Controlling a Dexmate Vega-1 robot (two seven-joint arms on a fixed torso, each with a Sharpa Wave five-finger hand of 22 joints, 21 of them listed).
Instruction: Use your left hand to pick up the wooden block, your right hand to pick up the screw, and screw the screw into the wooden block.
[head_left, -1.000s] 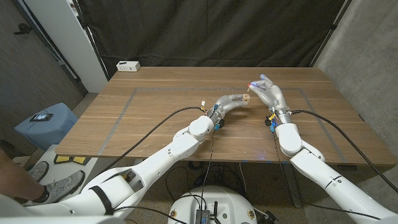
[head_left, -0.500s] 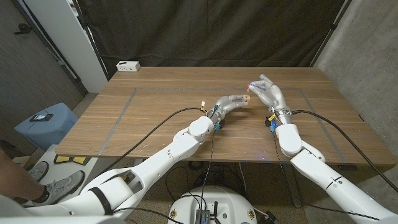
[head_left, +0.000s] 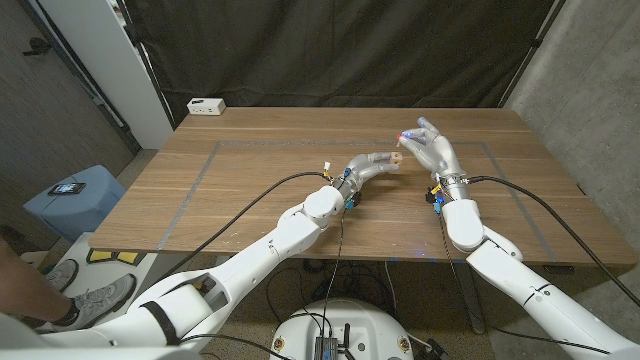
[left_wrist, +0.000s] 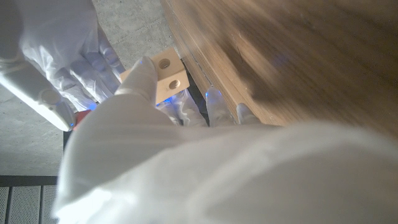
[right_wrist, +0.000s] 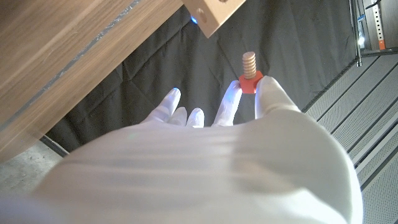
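Note:
My left hand (head_left: 372, 165) holds the pale wooden block (head_left: 396, 157) above the middle of the table. In the left wrist view the block (left_wrist: 168, 73) shows two round holes, gripped by my fingers (left_wrist: 140, 78). My right hand (head_left: 430, 147) is raised just right of the block and pinches the screw (head_left: 404, 135) by its red head. In the right wrist view the screw (right_wrist: 249, 71) has a red head and a wooden thread pointing toward the block (right_wrist: 217, 14), with a gap between them. My right hand (left_wrist: 68, 59) also shows beside the block in the left wrist view.
A wooden table (head_left: 250, 190) with grey tape lines carries a white power strip (head_left: 206, 105) at its far left corner. A blue stool (head_left: 75, 195) stands left of the table. Black curtains hang behind. Cables trail from both wrists.

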